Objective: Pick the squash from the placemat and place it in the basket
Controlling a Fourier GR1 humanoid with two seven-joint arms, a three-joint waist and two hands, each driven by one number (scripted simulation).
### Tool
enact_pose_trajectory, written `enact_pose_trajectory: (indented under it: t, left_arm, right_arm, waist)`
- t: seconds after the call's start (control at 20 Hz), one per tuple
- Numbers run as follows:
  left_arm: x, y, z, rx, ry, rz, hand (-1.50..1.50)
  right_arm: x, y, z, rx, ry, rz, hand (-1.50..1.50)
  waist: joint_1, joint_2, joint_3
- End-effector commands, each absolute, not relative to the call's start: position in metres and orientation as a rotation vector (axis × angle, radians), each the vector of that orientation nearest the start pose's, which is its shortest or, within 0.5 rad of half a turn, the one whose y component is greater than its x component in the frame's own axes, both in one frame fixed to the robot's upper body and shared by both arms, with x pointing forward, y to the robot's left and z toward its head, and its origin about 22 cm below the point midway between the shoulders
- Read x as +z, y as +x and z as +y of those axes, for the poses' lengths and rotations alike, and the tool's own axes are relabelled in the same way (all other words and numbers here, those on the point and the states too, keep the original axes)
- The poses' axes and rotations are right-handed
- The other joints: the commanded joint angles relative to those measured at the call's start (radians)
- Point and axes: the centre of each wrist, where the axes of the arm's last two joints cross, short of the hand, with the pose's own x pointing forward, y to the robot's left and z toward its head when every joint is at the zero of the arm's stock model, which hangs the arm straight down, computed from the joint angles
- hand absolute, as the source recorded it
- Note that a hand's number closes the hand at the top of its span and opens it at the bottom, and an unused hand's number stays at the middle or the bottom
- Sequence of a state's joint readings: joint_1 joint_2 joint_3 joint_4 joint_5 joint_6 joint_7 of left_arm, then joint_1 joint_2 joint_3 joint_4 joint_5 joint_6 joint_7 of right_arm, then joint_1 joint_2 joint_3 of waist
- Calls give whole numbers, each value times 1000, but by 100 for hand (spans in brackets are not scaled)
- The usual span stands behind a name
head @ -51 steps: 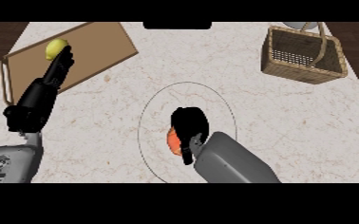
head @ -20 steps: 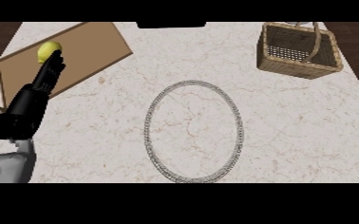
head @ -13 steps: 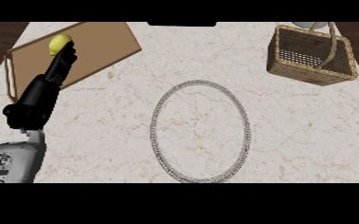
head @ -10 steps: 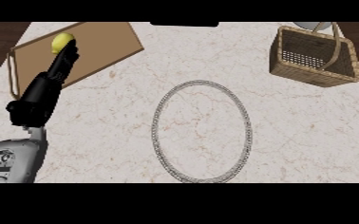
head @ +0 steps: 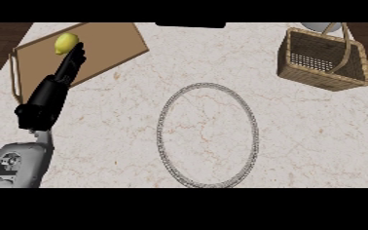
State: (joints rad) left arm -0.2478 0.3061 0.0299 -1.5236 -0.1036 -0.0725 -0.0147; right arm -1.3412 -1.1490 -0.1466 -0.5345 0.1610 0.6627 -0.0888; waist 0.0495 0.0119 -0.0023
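Squash (head: 66, 43) small, yellow, rounded, lying on placemat (head: 108, 41) at counter's far left | likely light, stiff, smooth-skinned, apt to roll or slip; best taken across its middle, thumb opposite fingers | left hand (head: 52, 90) fingers straight, tips at its near side, holding nothing | right hand unseen | basket (head: 320, 61) well apart, far right

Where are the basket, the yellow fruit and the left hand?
basket (head: 313, 75), head view, its near wall.
yellow fruit (head: 66, 43), head view, its middle.
left hand (head: 46, 100), head view, back of the hand.
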Motion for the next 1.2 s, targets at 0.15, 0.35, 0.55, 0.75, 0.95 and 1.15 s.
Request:
enact_pose_trajectory:
  t: [0.15,0.35,0.55,0.75,0.95,1.15]
  left_arm:
    - [74,296,282,-416,279,-1722,0]
    - [79,292,292,-397,262,-1720,0]
    - [70,299,286,-384,266,-1738,0]
    - [81,306,288,-398,265,-1744,0]
    - [72,293,288,-393,268,-1742,0]
    - [70,285,289,-407,267,-1740,0]
  right_arm:
    - [431,374,-417,742,-587,-1629,150]
    - [438,375,-414,788,-594,-1520,150]
    - [425,385,-409,849,-623,-1421,150]
    - [429,385,-398,956,-809,-1330,150]
    - [420,381,-411,1060,-887,-1259,150]
    - [408,391,-407,1110,-825,-1246,-150]
  waist:
    - [-11,-2,1]
    - [-9,-2,1]
    - [-21,-1,1]
    - [-17,2,2]
    - [-13,2,2]
    - [-15,-2,2]
